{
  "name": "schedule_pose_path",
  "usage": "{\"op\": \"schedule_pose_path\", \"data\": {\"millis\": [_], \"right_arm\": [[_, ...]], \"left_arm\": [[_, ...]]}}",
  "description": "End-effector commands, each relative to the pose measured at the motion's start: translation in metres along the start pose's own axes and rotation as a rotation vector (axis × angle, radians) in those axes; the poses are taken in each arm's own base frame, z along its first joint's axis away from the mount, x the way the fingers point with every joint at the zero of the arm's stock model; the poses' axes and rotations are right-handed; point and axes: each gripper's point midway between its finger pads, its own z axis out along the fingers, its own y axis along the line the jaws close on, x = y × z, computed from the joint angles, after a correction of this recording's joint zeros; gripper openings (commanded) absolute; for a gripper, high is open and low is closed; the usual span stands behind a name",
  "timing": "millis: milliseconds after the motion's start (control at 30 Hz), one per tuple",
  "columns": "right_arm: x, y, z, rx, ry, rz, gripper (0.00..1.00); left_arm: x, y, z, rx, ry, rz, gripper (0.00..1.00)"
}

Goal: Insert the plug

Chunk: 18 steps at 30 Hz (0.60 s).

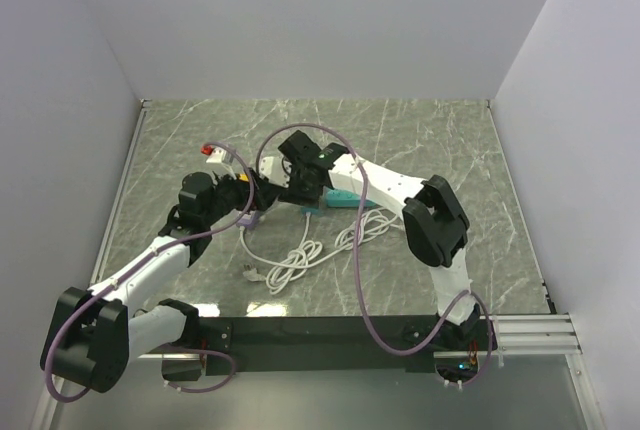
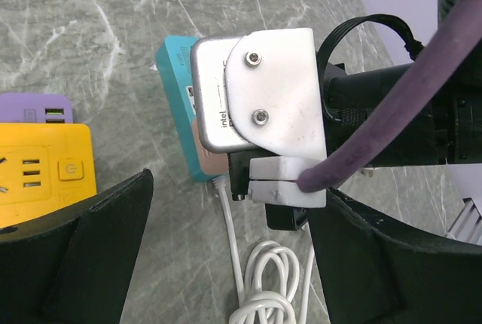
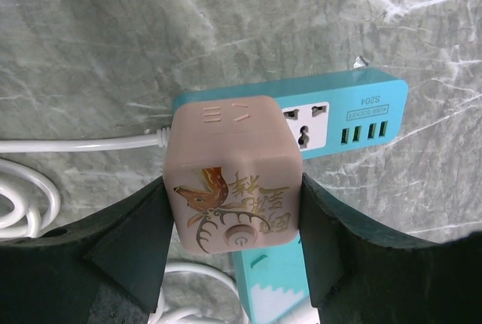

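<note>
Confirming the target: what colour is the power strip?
Teal power strip, clearest in right wrist view.

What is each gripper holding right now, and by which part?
The right gripper clamps the pink cube plug by its two opposite sides, close to the teal power strip. The left gripper is open, holding nothing.
</note>
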Motion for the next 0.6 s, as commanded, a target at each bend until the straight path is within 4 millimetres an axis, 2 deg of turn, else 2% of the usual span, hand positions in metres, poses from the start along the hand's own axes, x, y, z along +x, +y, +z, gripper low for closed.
{"op": "schedule_pose_path", "data": {"millis": [0,567], "right_arm": [[0.001,0.051,0.042,-0.151,0.048,-0.036,0.0],[0.025,0.084,0.072,-0.275,0.155,0.048,0.0]], "left_arm": [[-0.023,-0.014,0.003,0.057,-0.08,0.017,0.88],[-0.026,-0.005,-0.005,0.025,-0.106,0.007,0.87]]}}
